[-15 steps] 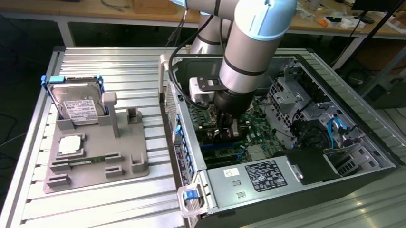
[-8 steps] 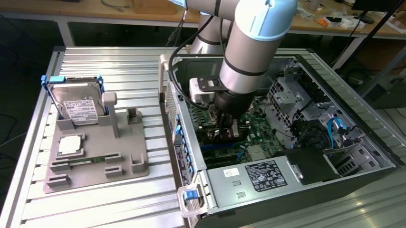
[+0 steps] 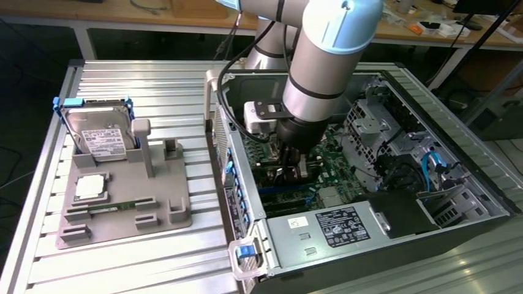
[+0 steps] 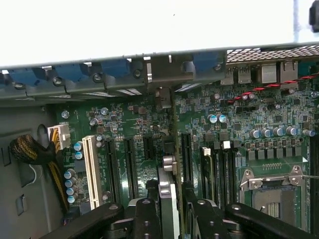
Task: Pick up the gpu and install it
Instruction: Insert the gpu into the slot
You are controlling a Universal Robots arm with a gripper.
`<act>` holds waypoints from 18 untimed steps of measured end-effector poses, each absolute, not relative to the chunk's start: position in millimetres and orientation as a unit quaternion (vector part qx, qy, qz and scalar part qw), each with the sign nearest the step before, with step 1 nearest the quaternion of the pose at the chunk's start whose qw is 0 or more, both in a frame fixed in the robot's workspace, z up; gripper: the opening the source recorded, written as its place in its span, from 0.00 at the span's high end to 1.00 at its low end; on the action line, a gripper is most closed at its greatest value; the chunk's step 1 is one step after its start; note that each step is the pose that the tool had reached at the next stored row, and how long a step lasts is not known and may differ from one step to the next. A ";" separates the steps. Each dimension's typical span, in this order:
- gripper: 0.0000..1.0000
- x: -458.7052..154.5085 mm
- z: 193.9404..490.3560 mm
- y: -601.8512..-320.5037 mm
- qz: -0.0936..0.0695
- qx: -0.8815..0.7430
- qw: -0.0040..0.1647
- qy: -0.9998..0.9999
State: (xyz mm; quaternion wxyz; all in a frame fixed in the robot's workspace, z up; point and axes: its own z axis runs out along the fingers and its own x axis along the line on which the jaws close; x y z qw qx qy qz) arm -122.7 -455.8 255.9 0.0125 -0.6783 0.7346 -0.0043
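Observation:
My gripper [image 4: 170, 195] is deep inside the open computer case [image 3: 457, 141], low over the green motherboard [image 4: 239, 114]. Its two black fingers [image 4: 147, 214] are shut on the gpu [image 4: 168, 174], seen edge-on as a thin dark strip with a silvery edge. The card runs from between the fingers toward the case's rear slot openings, in line with the black expansion slots [image 4: 185, 154]. I cannot tell whether its edge touches a slot. In the exterior view the arm's wrist hides most of the gripper [image 3: 299, 160] and the card.
A white slot [image 4: 90, 170] and an open processor socket [image 4: 271, 191] flank the card. On the exterior view's left, a grey fixture plate [image 3: 176, 223] holds a silver hard drive [image 3: 98, 136], a processor chip [image 3: 90, 187] and a memory stick [image 3: 110, 208]. The power supply [image 3: 337, 226] sits at the case's near end.

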 end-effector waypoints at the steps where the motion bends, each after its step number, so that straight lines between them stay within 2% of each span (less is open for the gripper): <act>1: 0.70 -122.7 255.5 -455.7 -0.004 -0.678 0.012 0.735; 18: 0.70 -122.7 250.3 -455.7 -0.004 -0.678 0.012 0.735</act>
